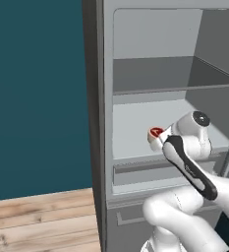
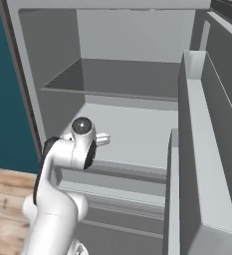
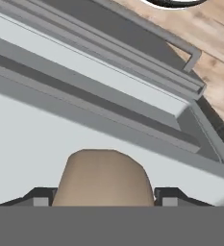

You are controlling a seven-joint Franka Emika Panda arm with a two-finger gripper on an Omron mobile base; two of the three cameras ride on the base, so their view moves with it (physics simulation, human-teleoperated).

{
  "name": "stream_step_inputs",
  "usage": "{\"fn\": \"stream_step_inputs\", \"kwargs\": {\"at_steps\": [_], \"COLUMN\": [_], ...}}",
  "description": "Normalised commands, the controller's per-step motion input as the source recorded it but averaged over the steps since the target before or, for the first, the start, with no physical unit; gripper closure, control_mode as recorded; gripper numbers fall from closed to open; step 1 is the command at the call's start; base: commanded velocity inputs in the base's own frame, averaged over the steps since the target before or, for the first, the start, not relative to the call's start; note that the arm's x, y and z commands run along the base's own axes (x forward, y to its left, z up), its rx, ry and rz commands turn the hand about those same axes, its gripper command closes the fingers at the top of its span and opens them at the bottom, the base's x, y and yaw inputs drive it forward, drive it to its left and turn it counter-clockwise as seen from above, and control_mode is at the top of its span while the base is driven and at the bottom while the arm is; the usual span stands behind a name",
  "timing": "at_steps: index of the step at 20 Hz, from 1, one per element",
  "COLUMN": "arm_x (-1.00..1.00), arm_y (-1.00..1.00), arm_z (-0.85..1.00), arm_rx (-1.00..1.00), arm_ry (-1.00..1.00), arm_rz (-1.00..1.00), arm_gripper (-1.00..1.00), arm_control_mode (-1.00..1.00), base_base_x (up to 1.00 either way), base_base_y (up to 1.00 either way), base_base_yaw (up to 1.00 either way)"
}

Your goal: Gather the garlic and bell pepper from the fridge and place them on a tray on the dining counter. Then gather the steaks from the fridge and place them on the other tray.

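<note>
From the left base view I see the fridge (image 1: 150,74) standing open across the right two thirds of the frame, its pale grey shelves bare in the upper part, with a teal wall (image 1: 35,93) at left and a wooden floor (image 1: 42,221) at lower left. My arm rises from the lower right and reaches onto the middle shelf; just left of the wrist, near the frame's centre, a small red rounded thing shows, a steak (image 1: 156,133), touching or just beside the hand. I cannot make out the fingers here. From the right base view, the arm climbs from the lower left and the hand points into the fridge above the middle shelf (image 2: 132,134); a pale bit of the hand juts toward the frame's centre. The open door (image 2: 207,149) with its bins fills the right side. The fingers are hidden by the wrist. In the hand view, the steak (image 3: 104,178), a tan-beige rounded lump, sits at bottom centre on the pale shelf, right between the two dark fingertips (image 3: 39,196) of the gripper (image 3: 104,198). The tips stand against its left and right flanks, clamped on the steak. The fridge's front ledges run diagonally across the upper frame, with wood floor at upper right.
</note>
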Motion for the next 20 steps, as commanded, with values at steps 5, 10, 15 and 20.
{"fn": "stream_step_inputs", "kwargs": {"at_steps": [5, 10, 15, 20], "arm_x": [-1.0, -1.0, -0.91, -0.49], "arm_y": [-0.14, -0.29, -0.09, 0.2], "arm_z": [1.0, 0.97, 0.51, 0.0], "arm_rx": [-0.1, -0.04, -0.01, -0.08], "arm_ry": [0.05, 0.0, 0.08, 0.0], "arm_rz": [0.0, 0.05, 0.15, 0.06], "arm_gripper": [1.0, 1.0, 1.0, 1.0], "arm_control_mode": [-1.0, -1.0, -1.0, -1.0], "base_base_x": [0.0, 0.0, 0.0, 0.0], "base_base_y": [0.0, 0.0, 0.0, 0.0], "base_base_yaw": [0.0, 0.0, 0.0, 0.0]}}
